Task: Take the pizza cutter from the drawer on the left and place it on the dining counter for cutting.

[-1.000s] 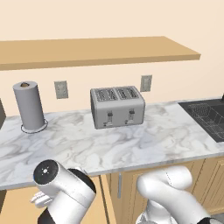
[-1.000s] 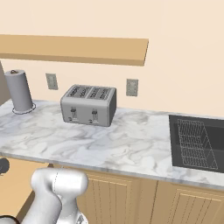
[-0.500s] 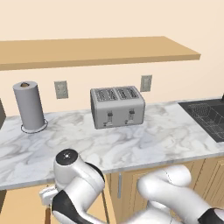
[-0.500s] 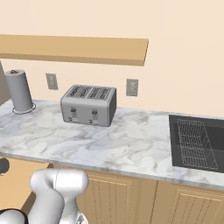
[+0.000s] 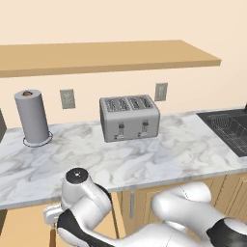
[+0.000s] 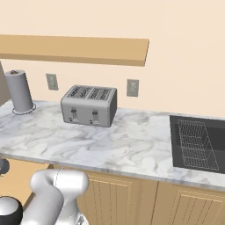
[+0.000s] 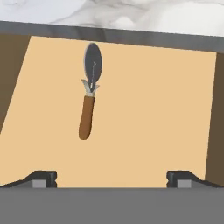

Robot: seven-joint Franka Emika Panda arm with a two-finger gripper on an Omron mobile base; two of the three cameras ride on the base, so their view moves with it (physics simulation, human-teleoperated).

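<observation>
Gripper (image 7: 111,177) spread, empty, above open drawer (image 7: 166,113). Pizza cutter (image 7: 89,97) lies left of centreline; straight descent likely misses handle, or fingertips knock cutter aside.

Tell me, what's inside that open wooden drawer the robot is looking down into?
Just the pizza cutter, lying flat on the drawer floor, wheel toward the counter edge. The open gripper hovers short of it. The drawer's back, under the counter, is hidden.

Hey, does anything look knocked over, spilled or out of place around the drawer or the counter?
Nothing stands out. The pizza cutter lies flat in the open drawer; the toaster and paper towel roll stand upright.
</observation>
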